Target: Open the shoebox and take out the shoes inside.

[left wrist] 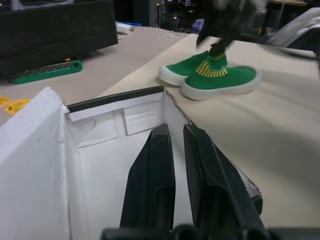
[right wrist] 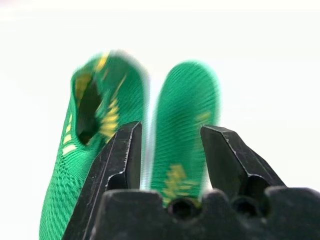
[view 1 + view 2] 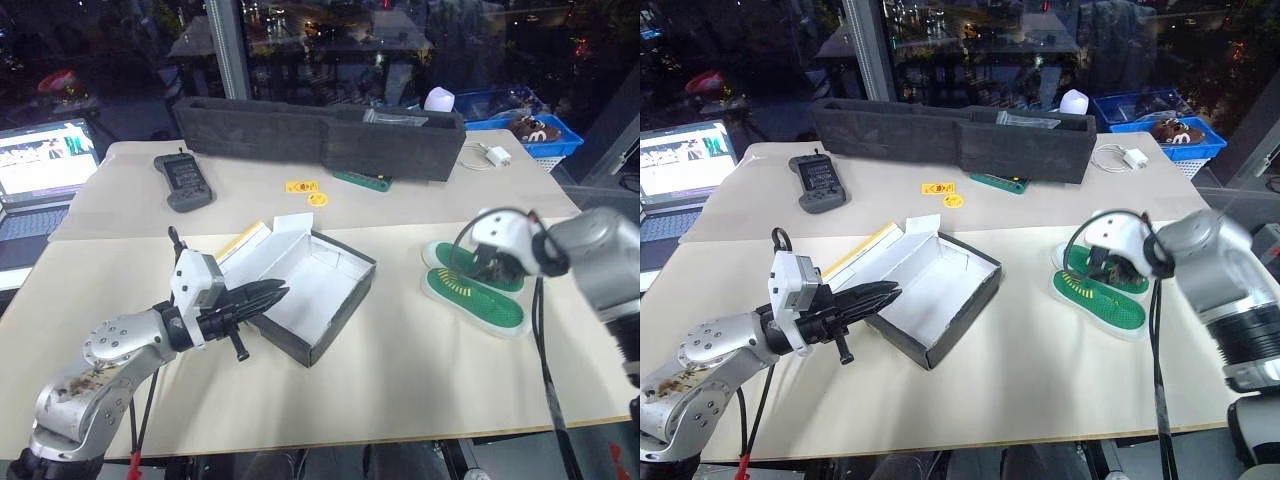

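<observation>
Left gripper (image 3: 262,297): nearest the camera, at the worktop's front left; fingers pressed together with nothing between them, tips held just over the near rim of the shoebox, not touching it.
Shoebox (image 3: 330,310): set left of the worktop's centre, lid flung back toward the left, yellow edge showing; white interior seen bare, so the opening step is judged done.
Handheld controller (image 3: 184,180): laid toward the rear left corner, well apart from the box.
Black foam tray (image 3: 320,135): stretched along the rear edge; a green strip (image 3: 362,181) and yellow stickers (image 3: 305,189) lie just in front.
Shoes (image 3: 475,285): both placed side by side on the worktop's right half, out of the box.
Right gripper (image 3: 1102,262): poised over the shoes, fingers parted and nothing gripped; judged to be a release of the second shoe.
</observation>
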Controlling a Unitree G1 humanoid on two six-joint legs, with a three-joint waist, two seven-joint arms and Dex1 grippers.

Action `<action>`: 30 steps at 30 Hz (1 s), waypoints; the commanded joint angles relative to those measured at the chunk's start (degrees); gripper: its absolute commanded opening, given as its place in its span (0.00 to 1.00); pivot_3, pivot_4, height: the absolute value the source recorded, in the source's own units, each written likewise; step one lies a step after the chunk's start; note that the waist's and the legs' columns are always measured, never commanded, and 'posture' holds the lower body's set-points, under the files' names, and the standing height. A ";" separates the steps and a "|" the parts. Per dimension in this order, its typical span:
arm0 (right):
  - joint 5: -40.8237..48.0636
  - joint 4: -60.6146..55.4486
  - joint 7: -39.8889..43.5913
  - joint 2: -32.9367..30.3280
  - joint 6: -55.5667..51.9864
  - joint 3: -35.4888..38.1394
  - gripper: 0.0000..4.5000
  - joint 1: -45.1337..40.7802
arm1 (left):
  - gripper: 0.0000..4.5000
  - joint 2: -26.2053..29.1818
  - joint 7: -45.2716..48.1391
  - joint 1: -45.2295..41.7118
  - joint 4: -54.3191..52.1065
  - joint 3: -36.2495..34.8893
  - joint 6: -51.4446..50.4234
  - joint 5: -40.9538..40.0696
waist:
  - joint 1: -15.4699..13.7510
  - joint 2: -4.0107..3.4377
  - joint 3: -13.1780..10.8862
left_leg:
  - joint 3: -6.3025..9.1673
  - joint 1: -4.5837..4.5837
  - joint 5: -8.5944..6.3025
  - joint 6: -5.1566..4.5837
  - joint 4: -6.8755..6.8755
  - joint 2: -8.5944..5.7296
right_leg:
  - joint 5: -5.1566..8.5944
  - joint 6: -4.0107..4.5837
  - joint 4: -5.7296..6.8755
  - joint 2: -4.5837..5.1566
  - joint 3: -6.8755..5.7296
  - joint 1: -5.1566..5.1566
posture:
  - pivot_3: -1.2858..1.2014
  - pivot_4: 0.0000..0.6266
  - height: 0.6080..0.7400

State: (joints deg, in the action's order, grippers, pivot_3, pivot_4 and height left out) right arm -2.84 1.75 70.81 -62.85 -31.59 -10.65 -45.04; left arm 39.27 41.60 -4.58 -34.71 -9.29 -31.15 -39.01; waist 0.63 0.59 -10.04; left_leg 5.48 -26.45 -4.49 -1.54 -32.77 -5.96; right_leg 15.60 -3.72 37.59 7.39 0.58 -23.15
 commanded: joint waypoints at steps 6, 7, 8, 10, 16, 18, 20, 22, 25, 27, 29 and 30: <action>9.96 -11.47 -8.70 5.45 -19.76 14.46 0.52 1.74 | 0.11 -6.32 -14.80 -3.84 13.15 -6.86 5.82 10.25 | -0.03 0.07 0.02 | 0.00 0.01 0.00 -0.01 -0.05 0.00 | 0.20 0.18 0.05 0.15 0.04 0.02 | 0.52 0.24 0.96; 9.68 -12.41 -12.11 7.43 -21.46 16.21 0.52 3.30 | 0.11 -7.31 -17.08 -4.44 14.85 -7.93 6.50 11.50 | -0.06 0.21 0.11 | 0.00 0.02 0.00 -0.01 -0.06 0.00 | 0.18 0.18 0.06 0.15 0.05 0.02 | 0.52 0.24 0.96; 8.95 -13.46 -15.90 9.53 -22.81 18.12 0.52 5.00 | 0.11 -8.17 -19.28 -4.88 16.40 -8.90 7.12 12.71 | -0.14 0.38 0.21 | 0.01 0.02 0.00 -0.01 -0.05 0.01 | 0.17 0.18 0.03 0.14 0.04 0.02 | 0.52 0.24 0.96; 7.77 -17.40 -24.59 16.06 -22.80 23.18 0.52 8.67 | 0.11 -10.43 -24.15 -4.69 18.79 -11.17 9.20 15.54 | -0.26 0.55 0.25 | 0.04 0.03 0.00 -0.01 -0.11 -0.01 | 0.11 0.09 0.04 0.09 0.01 -0.03 | 0.52 0.24 0.96; 6.62 -29.54 -41.00 30.47 -18.61 31.65 0.52 18.55 | 0.11 -14.76 -30.69 -0.78 22.98 -17.26 14.21 18.77 | -1.02 0.55 0.25 | -0.02 -0.13 0.00 -0.04 -0.13 -0.16 | -0.29 0.05 0.07 -0.05 0.06 -0.14 | 0.52 0.24 0.96; 5.98 -33.00 -46.01 35.98 -14.09 33.49 0.52 24.94 | 0.11 -15.45 -31.12 2.01 23.84 -18.94 15.49 19.19 | -1.28 0.59 0.28 | -0.02 -0.07 -0.01 -0.03 -0.16 -0.15 | -0.32 0.04 -0.03 -0.15 0.01 -0.20 | 0.52 0.24 0.96; 3.60 -34.85 -49.13 38.20 -9.10 33.41 0.52 31.67 | 0.11 -16.07 -31.73 3.34 24.84 -20.57 16.61 18.87 | -1.53 0.74 0.38 | -0.01 0.04 -0.02 -0.03 -0.06 -0.08 | -0.30 0.05 -0.10 -0.22 0.00 -0.10 | 0.52 0.24 0.96; 3.65 -35.44 -50.46 39.36 -6.85 33.36 0.52 34.56 | 0.11 -16.42 -32.01 3.79 25.29 -21.09 17.38 18.83 | -1.82 0.70 0.35 | 0.02 0.06 -0.02 -0.03 -0.07 -0.12 | -0.31 0.03 -0.04 -0.18 0.00 -0.11 | 0.52 0.24 0.96; 4.11 -34.72 -52.12 41.13 -4.38 32.52 0.52 37.75 | 0.11 -17.40 -32.05 5.05 25.27 -20.62 18.62 19.31 | -1.42 0.66 0.39 | -0.02 0.10 -0.02 -0.03 -0.06 -0.07 | -0.13 0.04 -0.01 -0.17 0.08 -0.05 | 0.52 0.24 0.96; 2.58 -33.32 -52.78 40.67 -1.38 30.61 0.52 39.43 | 0.11 -18.31 -31.36 6.17 24.41 -19.53 18.79 19.13 | -1.23 0.63 0.44 | -0.06 0.11 -0.02 -0.03 -0.04 -0.01 | -0.13 0.03 0.13 -0.08 0.09 -0.02 | 0.52 0.24 0.96; 2.20 -31.97 -53.40 40.89 0.48 29.50 0.52 40.39 | 0.11 -18.96 -30.96 7.03 24.31 -18.78 19.25 19.25 | -1.03 0.62 0.48 | -0.18 0.10 -0.02 -0.02 0.03 0.01 | -0.11 0.06 0.33 -0.05 0.16 0.03 | 0.52 0.24 0.96; 1.95 -31.35 -53.60 40.78 1.19 28.96 0.52 40.98 | 0.11 -19.14 -31.00 7.15 24.42 -18.69 19.54 19.29 | -1.00 0.61 0.48 | -0.46 0.11 -0.02 -0.02 0.07 0.04 | -0.10 0.08 0.53 0.03 0.26 -0.02 | 0.52 0.24 0.96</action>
State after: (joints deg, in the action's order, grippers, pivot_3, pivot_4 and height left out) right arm 0.02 -29.64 18.21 -21.66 -33.79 19.11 -4.33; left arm 20.21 10.24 2.55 -8.40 -28.12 -13.49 -20.21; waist -0.38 1.20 -9.55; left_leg 4.91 -26.34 -4.51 -1.56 -32.67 -5.86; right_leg 15.51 -3.63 38.12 7.43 0.85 -23.18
